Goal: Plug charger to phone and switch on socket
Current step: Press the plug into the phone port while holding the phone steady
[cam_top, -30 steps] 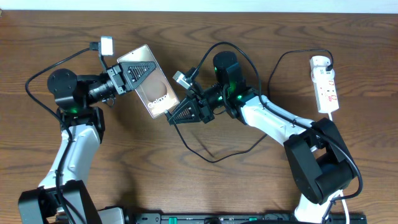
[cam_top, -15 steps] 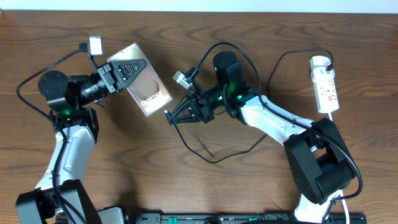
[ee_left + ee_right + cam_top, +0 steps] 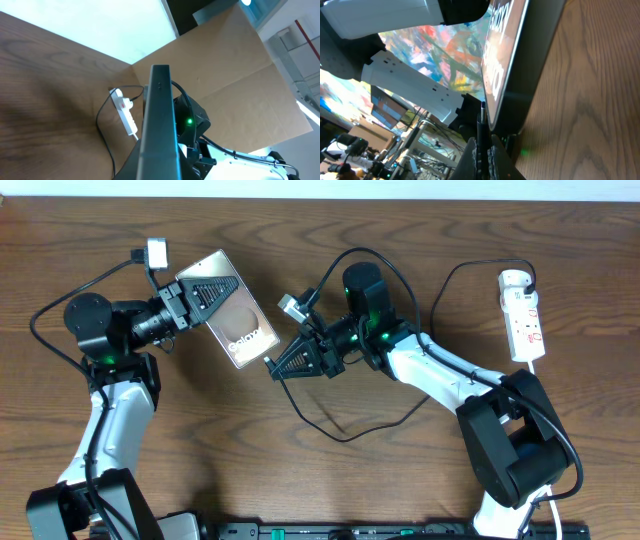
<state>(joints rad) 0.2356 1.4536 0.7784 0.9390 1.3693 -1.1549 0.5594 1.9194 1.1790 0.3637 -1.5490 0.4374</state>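
Note:
My left gripper (image 3: pixel 205 293) is shut on the phone (image 3: pixel 238 326), holding it lifted and tilted, its lettered end toward the right arm. In the left wrist view the phone (image 3: pixel 159 125) shows edge-on between the fingers. My right gripper (image 3: pixel 275 367) is shut on the charger plug tip (image 3: pixel 482 131), just right of the phone's lower end (image 3: pixel 507 75). The tip sits close beside the phone's edge; I cannot tell if they touch. The thin black charger cable (image 3: pixel 330 425) loops over the table to the white socket (image 3: pixel 523 315) at the far right.
The socket also shows small in the left wrist view (image 3: pixel 124 110). A black rail (image 3: pixel 380 530) runs along the front edge. The right arm's white links (image 3: pixel 440 370) cross the table's middle right. Bare wood (image 3: pixel 250 460) lies in front.
The left arm drew the phone left and away from the plug, then shifted it slightly back to the right. The right gripper with the plug has stayed still.

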